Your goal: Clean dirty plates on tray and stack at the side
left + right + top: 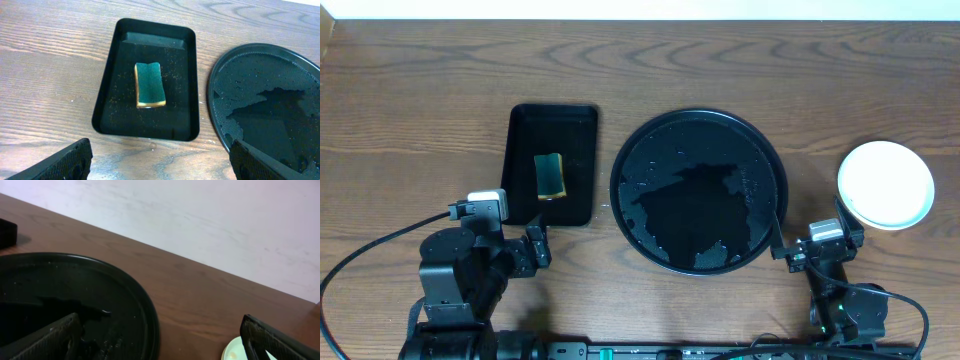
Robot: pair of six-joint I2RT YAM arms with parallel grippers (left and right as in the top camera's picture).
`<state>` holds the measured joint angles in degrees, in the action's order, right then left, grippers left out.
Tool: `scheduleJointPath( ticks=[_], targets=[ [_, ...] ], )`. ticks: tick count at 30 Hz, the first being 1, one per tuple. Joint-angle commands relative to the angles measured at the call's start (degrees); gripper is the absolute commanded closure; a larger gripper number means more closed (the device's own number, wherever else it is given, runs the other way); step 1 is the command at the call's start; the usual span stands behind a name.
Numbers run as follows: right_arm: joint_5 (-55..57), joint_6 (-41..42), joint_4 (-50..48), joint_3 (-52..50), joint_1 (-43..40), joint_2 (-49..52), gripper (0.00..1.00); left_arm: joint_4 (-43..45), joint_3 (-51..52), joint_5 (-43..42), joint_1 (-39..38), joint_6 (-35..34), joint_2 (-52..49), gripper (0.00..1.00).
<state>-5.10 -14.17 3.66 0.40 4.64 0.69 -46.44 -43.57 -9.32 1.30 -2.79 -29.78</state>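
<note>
The large round black tray (655, 150) lies at the table's middle, wet, with no plate on it. It also shows in the left wrist view (260, 70) and in the right wrist view (90, 280). The plates (885, 183) sit as one pale stack on the table to the right of the tray; I cannot tell how many. An edge of the stack shows in the right wrist view (232, 352). My left gripper (535, 246) (160, 165) is open and empty, near the front edge. My right gripper (817, 242) (160, 342) is open and empty, between the tray and the plates.
A smaller rectangular black tray (520, 130) (107, 80) lies left of the round tray, with a green and yellow sponge (551, 175) (149, 85) in it. Cables run along the front edge by both arm bases.
</note>
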Motion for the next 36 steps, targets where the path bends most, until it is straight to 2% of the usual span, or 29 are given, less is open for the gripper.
scheduleJointPath(
  ticks=[1, 6, 11, 22, 29, 33, 36],
  targets=[
    [0.57, -0.68, 0.31, -0.09, 0.68, -0.31, 0.01, 0.02, 0.28, -0.72, 0.13, -0.28, 0.2, 0.12],
    [0.55, -0.68, 0.31, -0.09, 0.68, -0.31, 0.01, -0.57, 0.87, 1.18, 0.11, -0.22, 2.03, 0.12],
    [0.57, -0.68, 0.31, -0.09, 0.68, -0.31, 0.01, 1.46, 6.95, 1.4, 0.11, -0.02, 6.75, 0.11],
    [0.55, -0.68, 0.31, -0.09, 0.68, -0.31, 0.01, 27.21, 31.95, 1.38, -1.25, -0.28, 25.31, 0.12],
    [0.55, -0.68, 0.31, -0.09, 0.68, -0.31, 0.01, 46.45, 42.88, 1.42, -1.4, -0.15, 29.68, 0.12],
    [0.55, -0.68, 0.31, -0.09, 0.68, -0.31, 0.01, 49.48, 43.34, 1.42, -1.44, 4.72, 29.68, 0.12],
    [0.55, -0.68, 0.31, -0.09, 0.68, -0.31, 0.01, 46.77, 43.34, 1.38, -1.46, 5.7, 29.68, 0.12]
  ],
)
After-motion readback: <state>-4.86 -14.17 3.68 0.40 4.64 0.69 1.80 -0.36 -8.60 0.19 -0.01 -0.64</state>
